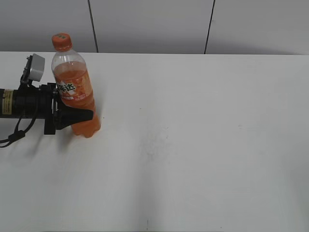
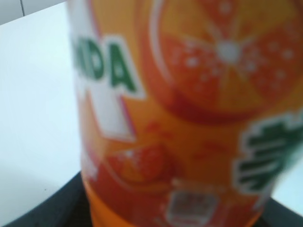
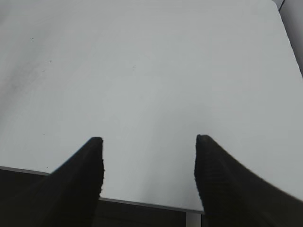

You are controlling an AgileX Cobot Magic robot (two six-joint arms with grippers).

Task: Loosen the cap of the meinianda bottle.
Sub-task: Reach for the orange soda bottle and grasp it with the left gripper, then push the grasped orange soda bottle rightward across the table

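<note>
The meinianda bottle stands upright at the back left of the white table, mostly full of orange soda. Its orange cap sits on top with nothing touching it. My left gripper comes in level from the left and clasps the bottle's lower body, one black finger across its front. In the left wrist view the blurred label fills the picture, with dark fingers tight against both sides. My right gripper hangs open over bare table with nothing between its fingers.
The left arm lies low along the table's left side. A grey wall with dark seams runs behind the table. The right wrist view shows the table's near edge just under the fingers.
</note>
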